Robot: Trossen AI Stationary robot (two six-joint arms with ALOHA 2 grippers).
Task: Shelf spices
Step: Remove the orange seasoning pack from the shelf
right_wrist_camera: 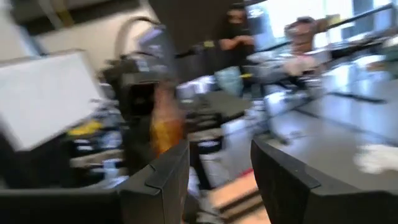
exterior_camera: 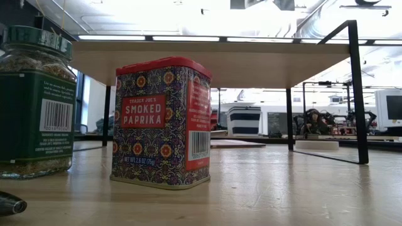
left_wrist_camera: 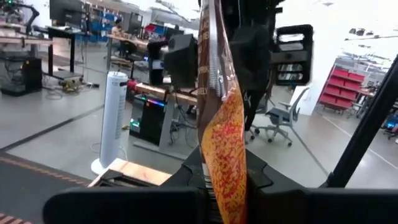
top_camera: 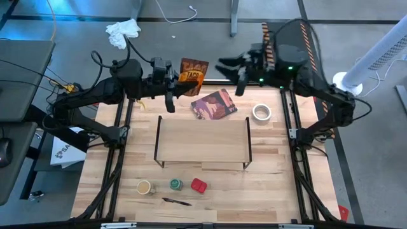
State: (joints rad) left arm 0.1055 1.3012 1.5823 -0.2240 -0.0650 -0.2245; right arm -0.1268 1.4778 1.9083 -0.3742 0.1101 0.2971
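Note:
My left gripper [top_camera: 183, 80] is above the table's far edge, shut on the flat brown-orange packet [top_camera: 193, 71]. My right gripper [top_camera: 230, 73] hovers open just to the packet's right, fingers [right_wrist_camera: 217, 174] facing it, touching nothing. The shelf [top_camera: 203, 140] stands on its black legs mid-table, its top board [exterior_camera: 220, 59] bare. The tan-topped jar [top_camera: 144, 187], the green-lidded jar [top_camera: 176, 184] and the red tin [top_camera: 198, 185] stand upright in a row on the table near its near edge. In the low view the green-lidded jar [exterior_camera: 34, 100] and the red tin [exterior_camera: 163, 122] fill the foreground. My left gripper pinches the packet between its two fingers at one end [left_wrist_camera: 227, 186], coming level from the table's left. The packet [left_wrist_camera: 221, 112] shows its printed face in the high view and reaches out past the fingertips toward the right arm, lifted clear of the table.
A dark reddish printed card [top_camera: 214, 105] lies flat between the shelf and the far edge. A white tape roll [top_camera: 261, 112] sits right of it. A dark pen-like object [top_camera: 176, 201] lies near the near edge. People stand in the room beyond.

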